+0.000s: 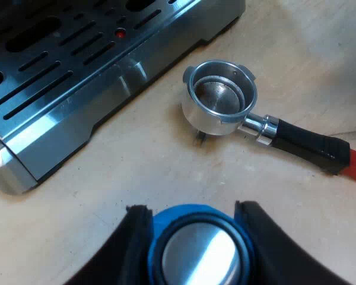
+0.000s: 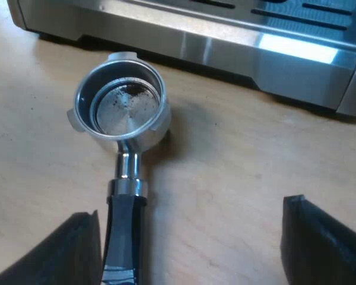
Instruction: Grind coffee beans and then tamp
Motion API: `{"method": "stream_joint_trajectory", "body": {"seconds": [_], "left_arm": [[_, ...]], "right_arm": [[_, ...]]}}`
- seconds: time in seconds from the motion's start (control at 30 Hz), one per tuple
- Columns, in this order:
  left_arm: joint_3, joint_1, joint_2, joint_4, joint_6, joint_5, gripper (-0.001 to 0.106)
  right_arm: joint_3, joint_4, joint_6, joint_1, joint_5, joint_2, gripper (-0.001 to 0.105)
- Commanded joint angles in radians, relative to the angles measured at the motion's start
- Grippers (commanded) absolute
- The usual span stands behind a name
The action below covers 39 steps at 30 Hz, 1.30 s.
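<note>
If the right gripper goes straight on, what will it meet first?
Likely the holder's dark handle, which lies between the right gripper's open fingers, close to one; depth is unclear.

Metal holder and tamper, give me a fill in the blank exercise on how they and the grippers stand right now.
1. The metal holder lies on the table, its dark handle ending in ____.
2. The left gripper grips the ____ tamper.
3. The right gripper hangs over the handle with its fingers ____.
Missing words: red; blue; open.
</note>
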Motion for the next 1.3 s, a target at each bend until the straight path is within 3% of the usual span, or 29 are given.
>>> {"method": "stream_joint_trajectory", "body": {"seconds": [0.03,0.33,0.47,0.63,0.8,0.83,1.0,1.23,1.3], "left_arm": [[-0.006,-0.006,-0.006,-0.005,-0.004,0.006,0.001],[-0.006,-0.006,-0.006,-0.013,-0.004,0.019,0.001],[-0.006,-0.006,-0.006,-0.015,-0.004,0.02,0.001],[-0.014,-0.006,-0.006,-0.015,-0.004,0.02,0.001],[-0.045,-0.006,0.009,-0.019,-0.004,0.02,0.001],[-0.053,-0.006,0.019,-0.019,-0.004,0.02,0.001],[-0.087,-0.006,0.082,-0.019,0.009,0.026,0.001],[-0.127,-0.079,0.144,-0.045,0.046,0.036,0.001],[-0.152,-0.155,0.202,-0.076,0.046,0.012,0.001]], "right_arm": [[0.013,-0.004,-0.008,-0.002,0.007,-0.001,0.065],[0.018,-0.08,-0.008,-0.002,-0.01,-0.001,0.065],[0.018,-0.149,-0.09,-0.002,-0.01,-0.001,0.065],[0.018,-0.176,-0.143,-0.002,-0.01,-0.001,0.065],[0.018,-0.183,-0.157,-0.002,-0.016,-0.001,0.065],[0.018,-0.183,-0.156,-0.002,-0.088,-0.001,0.065],[0.018,-0.183,-0.156,-0.002,-0.095,-0.001,0.065],[0.018,-0.183,-0.156,-0.002,-0.095,-0.001,0.065],[0.018,-0.183,-0.156,-0.002,-0.095,-0.001,0.065]]}}
